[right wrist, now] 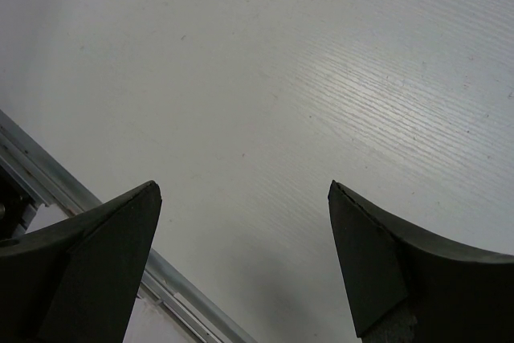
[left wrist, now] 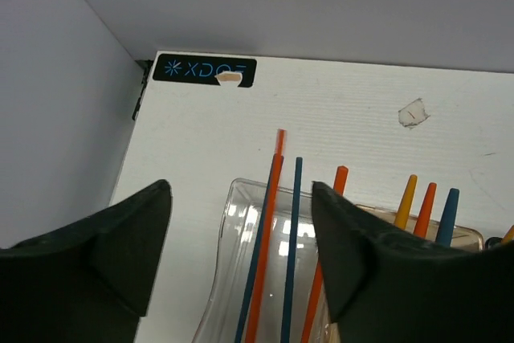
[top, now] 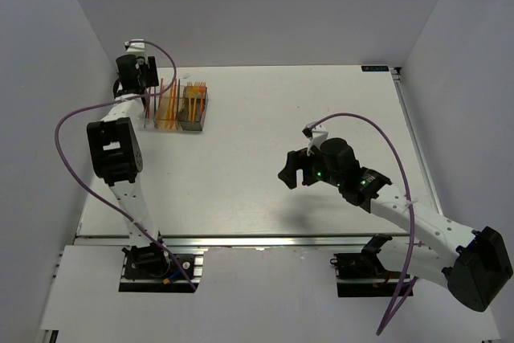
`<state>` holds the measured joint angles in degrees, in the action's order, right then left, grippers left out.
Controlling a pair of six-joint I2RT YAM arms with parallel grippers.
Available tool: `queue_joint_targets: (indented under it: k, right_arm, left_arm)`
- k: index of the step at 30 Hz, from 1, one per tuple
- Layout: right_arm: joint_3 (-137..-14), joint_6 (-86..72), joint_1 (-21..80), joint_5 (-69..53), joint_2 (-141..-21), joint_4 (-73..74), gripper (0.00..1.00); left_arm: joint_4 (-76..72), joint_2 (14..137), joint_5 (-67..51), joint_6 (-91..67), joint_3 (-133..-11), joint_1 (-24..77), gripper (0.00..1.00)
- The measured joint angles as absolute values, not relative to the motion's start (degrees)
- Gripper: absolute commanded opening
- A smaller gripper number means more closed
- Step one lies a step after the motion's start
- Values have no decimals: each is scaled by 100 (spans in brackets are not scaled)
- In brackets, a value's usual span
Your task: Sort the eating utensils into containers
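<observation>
Orange and dark blue sticks (left wrist: 268,222) stood upright in the clear box (left wrist: 221,247) at the left end of the containers (top: 191,118), and the left gripper (left wrist: 241,198) hovered over them with jaws spread, pinching nothing, which read as the drop-off step. The right gripper (right wrist: 245,206) hung above the table (top: 265,118), jaws spread wide and empty. Next, the left gripper would need lifting straight clear without knocking the sticks.
</observation>
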<state>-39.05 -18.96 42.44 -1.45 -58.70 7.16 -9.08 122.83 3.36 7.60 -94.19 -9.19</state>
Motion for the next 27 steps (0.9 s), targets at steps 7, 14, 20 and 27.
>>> queue_joint_targets:
  k: [7, 14, 20, 27]
  right_arm:
    - [-3988, -1885, 4244, -49, -5859, 746, 89]
    - [-4491, -1857, 4244, 851, -5819, 1347, 89]
    - [-5201, -1988, 4244, 2053, -5769, 2187, 89]
    - [-5378, -2010, 4239, 2871, -5205, 2928, 89]
  left_arm:
    - [-497, 11876, 449, 548, -9358, -919, 98]
    - [644, 9902, 958, -674, -9334, -869, 98]
    - [1695, 7590, 1201, -1671, -8256, -794, 98]
    - [2279, 5033, 1100, -2198, -4895, -694, 98]
